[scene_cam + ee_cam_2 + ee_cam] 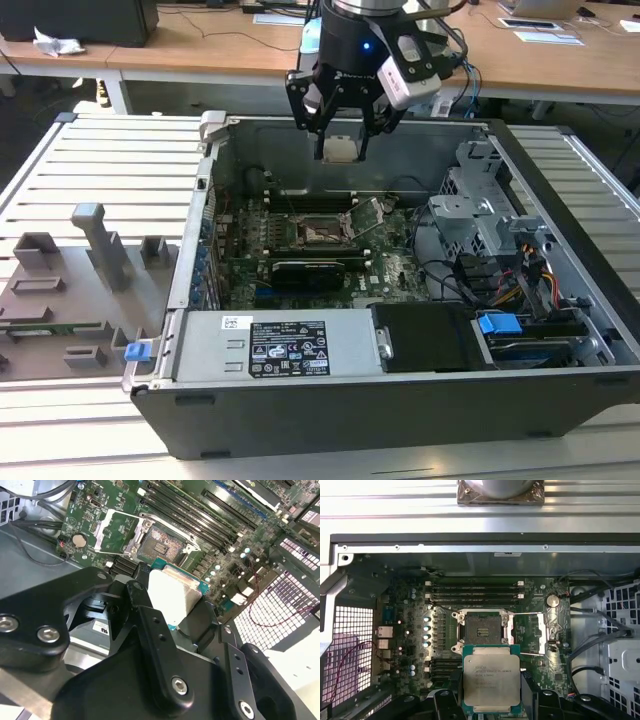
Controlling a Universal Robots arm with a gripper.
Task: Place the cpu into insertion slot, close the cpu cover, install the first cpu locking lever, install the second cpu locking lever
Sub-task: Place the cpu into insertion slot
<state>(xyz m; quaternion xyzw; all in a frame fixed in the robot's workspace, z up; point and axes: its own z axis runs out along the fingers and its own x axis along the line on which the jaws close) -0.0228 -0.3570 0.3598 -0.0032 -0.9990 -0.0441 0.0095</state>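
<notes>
My gripper hangs above the back of the open computer case, shut on the cpu. In the first wrist view the cpu shows its silver-grey top with a green rim, clamped between two black fingers. The insertion slot lies open on the green board just beyond the chip, its dark pin field bare. The cpu cover is swung open beside the slot, with thin wire levers along it. In the second wrist view the cpu hovers short of the insertion slot and the cpu cover.
Long black memory slots run just past the socket. A power supply fills the case's near side, and a drive cage with cables takes the exterior view's right. Grey fixtures stand on the slatted table to its left.
</notes>
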